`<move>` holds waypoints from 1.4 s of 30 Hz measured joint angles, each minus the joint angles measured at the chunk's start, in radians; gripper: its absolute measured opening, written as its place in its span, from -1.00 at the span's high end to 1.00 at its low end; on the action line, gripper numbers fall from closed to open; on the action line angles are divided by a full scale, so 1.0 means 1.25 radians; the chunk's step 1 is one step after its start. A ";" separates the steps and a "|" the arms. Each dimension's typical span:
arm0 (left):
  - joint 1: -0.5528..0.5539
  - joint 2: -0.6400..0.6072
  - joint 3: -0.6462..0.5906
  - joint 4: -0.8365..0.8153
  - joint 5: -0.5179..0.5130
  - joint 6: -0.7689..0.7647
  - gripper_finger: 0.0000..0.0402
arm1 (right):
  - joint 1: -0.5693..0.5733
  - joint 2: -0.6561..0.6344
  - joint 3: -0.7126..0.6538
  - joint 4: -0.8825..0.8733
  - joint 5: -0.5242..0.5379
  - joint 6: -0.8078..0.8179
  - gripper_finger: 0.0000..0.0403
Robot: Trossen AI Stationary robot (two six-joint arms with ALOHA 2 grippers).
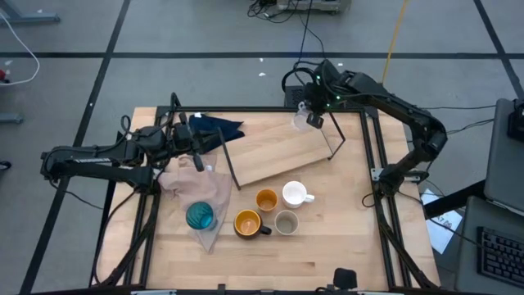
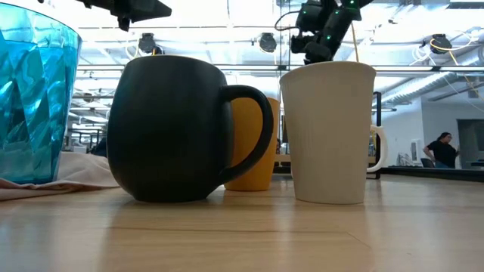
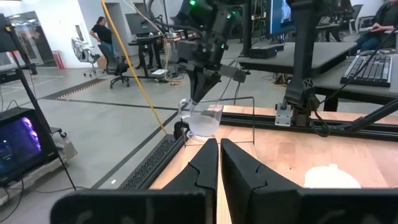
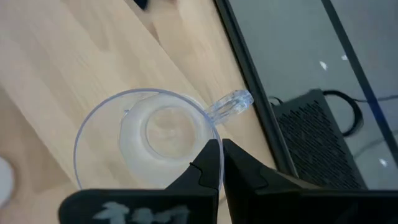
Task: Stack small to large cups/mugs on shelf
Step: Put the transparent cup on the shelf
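Upper centre of the high view, we saw the shelf lying slanted; at its far right end, the right gripper was clamped on the clear cup rim, presumably to seat the smallest first. The left gripper, fingers together, waited mid-left.

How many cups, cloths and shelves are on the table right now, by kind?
Cups/mugs: 6 (clear cup, teal tumbler, dark mug, orange cup, white mug, grey-beige cup)
Cloths: 2 (dark blue cloth, pinkish cloth)
Shelf: 1
Total: 9
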State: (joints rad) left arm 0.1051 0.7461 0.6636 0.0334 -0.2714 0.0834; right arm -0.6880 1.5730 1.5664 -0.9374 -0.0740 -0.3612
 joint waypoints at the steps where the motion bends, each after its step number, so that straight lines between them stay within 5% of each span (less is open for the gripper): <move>1: 0.000 0.000 0.000 0.000 0.000 0.000 0.89 | 0.000 0.007 0.006 -0.006 0.002 -0.003 1.00; 22: 0.001 0.000 0.000 -0.001 -0.001 -0.006 0.89 | 0.000 0.144 0.060 -0.067 0.035 -0.067 1.00; 42: 0.001 0.000 0.000 -0.007 -0.001 -0.012 0.89 | 0.000 0.155 0.060 -0.043 0.037 -0.101 1.00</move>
State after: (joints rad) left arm 0.1062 0.7460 0.6636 0.0250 -0.2722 0.0689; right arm -0.6880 1.7668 1.6409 -0.9913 -0.0277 -0.4872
